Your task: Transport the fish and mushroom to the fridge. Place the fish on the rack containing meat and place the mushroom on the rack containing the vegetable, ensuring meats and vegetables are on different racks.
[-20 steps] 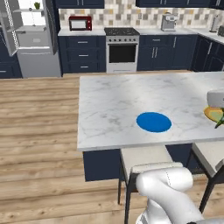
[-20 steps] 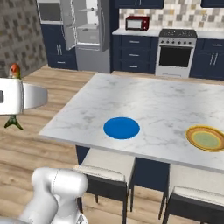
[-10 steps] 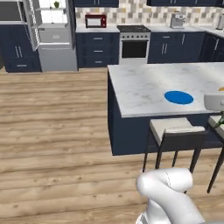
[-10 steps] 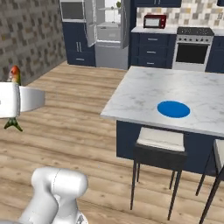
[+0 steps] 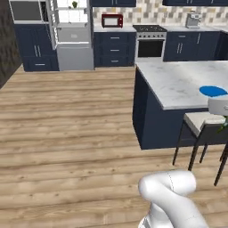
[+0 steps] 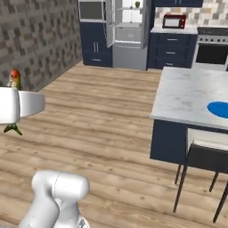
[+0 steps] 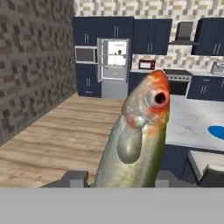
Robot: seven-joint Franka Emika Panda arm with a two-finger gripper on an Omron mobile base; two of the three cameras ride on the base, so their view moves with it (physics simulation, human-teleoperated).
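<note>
Hand view: the wood-plank floor is being crossed toward the open white fridge, well apart across the room, so neither item is being judged as placed yet. The glossy, tapering green-and-orange fish is being held upright, clamped in the jaws, above the floor.

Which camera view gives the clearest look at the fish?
The hand view: the fish rises large between the pincer tips, eye and orange head plain. The right base view catches its head and tail at the left edge.
</note>
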